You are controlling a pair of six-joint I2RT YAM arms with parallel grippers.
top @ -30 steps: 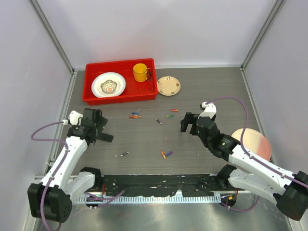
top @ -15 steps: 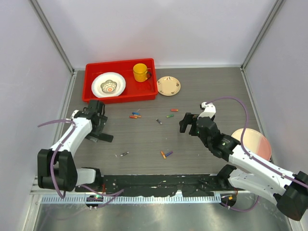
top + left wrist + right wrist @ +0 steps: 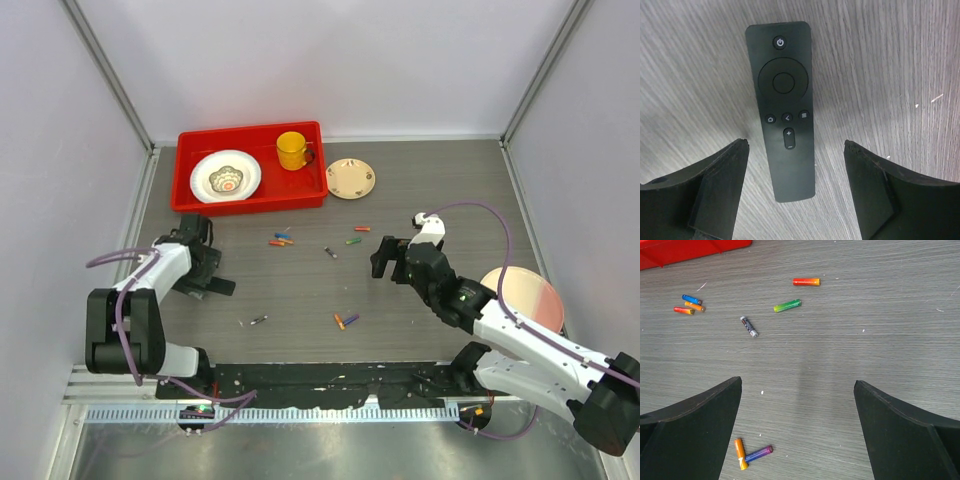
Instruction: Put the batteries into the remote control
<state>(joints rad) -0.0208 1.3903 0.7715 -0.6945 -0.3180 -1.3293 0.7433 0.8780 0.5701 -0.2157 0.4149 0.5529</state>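
The remote control lies face up on the table, a slim black bar with its buttons showing; in the top view it is at the left. My left gripper is open, its jaws standing either side of the remote's near end without touching it; it is at the left in the top view. My right gripper is open and empty above the table's middle. Batteries lie loose: red-orange, green, dark, and an orange and purple pair. No back cover is in view.
A red tray at the back left holds a white plate and a yellow mug. A small patterned plate lies beside it. A pink plate lies at the right, by the right arm. Another battery lies near the front.
The left arm has shifted away from the left wall, and its gripper has settled over the remote. The right gripper has edged slightly left. The remote and batteries have not moved.
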